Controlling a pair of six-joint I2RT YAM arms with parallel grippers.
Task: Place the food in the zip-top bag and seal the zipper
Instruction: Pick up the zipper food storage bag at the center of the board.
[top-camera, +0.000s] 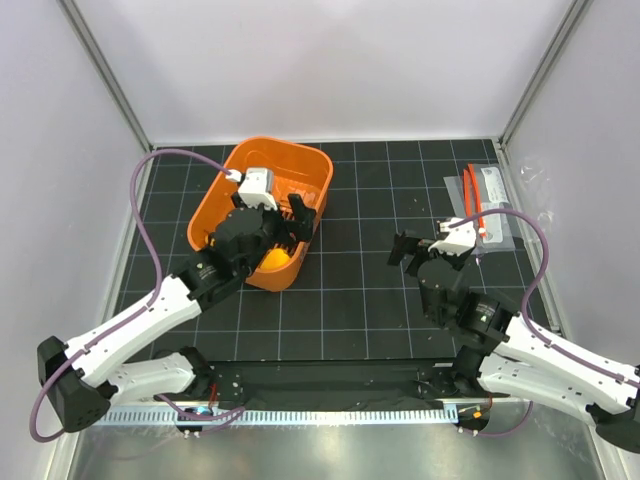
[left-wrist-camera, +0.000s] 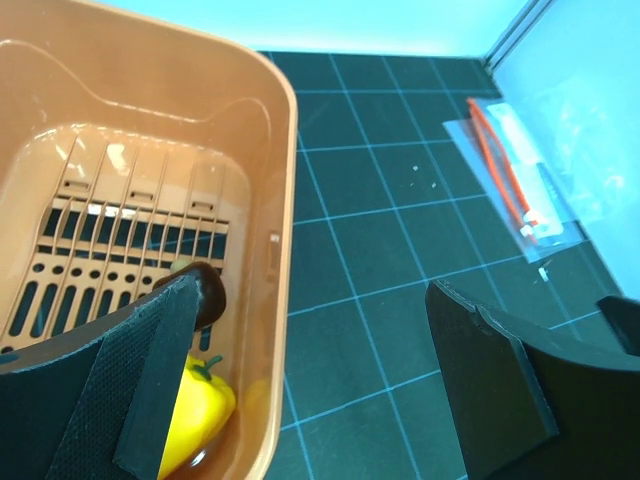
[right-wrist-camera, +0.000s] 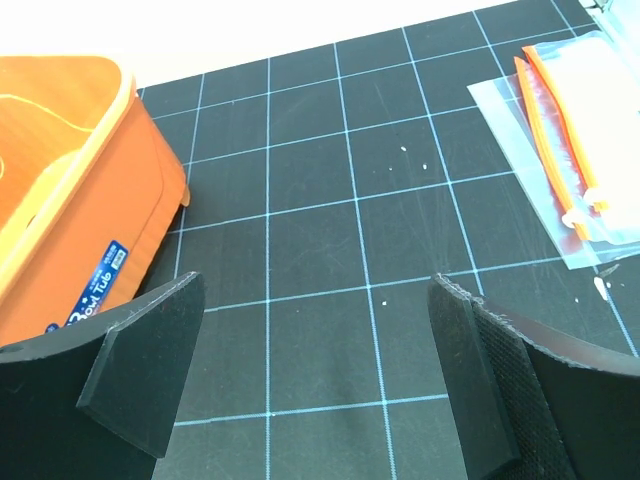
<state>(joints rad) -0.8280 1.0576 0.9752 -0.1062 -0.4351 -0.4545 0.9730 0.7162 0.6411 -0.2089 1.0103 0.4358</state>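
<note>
Desk (top-camera: 360, 290): black mat with a pale grid, walled by white panels on three sides.

Left arm (top-camera: 150, 310) and right arm (top-camera: 540, 350): white links with black joints, reaching away from the near edge.

Orange tub (top-camera: 300, 165): rounded plastic basin with a slotted floor, standing on the far left of the desk. The right wrist view shows a blue label on its outer wall.

Left jaws: spread wide and pinching nothing. They straddle the tub's right-hand rim near its near corner. In the left wrist view one jaw hangs over the tub's interior and the other over bare desk.

Right jaws: spread wide and empty, poised over bare grid between the tub and the bag, touching neither.

Zip-top bag (top-camera: 490, 205): clear pouch lying flat at the far right of the desk, well apart from the tub and just beyond the right jaws.

Zipper (right-wrist-camera: 555, 150): red-orange strip along the bag, seen as two lines side by side, each with a small white slider (right-wrist-camera: 572, 215) at its end. Whether it is sealed cannot be told.

Food: all in the tub, most of it in the near right corner, under the left jaws. A yellow pepper with a green stem (left-wrist-camera: 200, 410) is there. A dark brown round piece (left-wrist-camera: 210, 295) lies just beyond it, partly hidden by the jaw. The top view shows an orange-yellow shape (top-camera: 275, 262) in the same corner.
</note>
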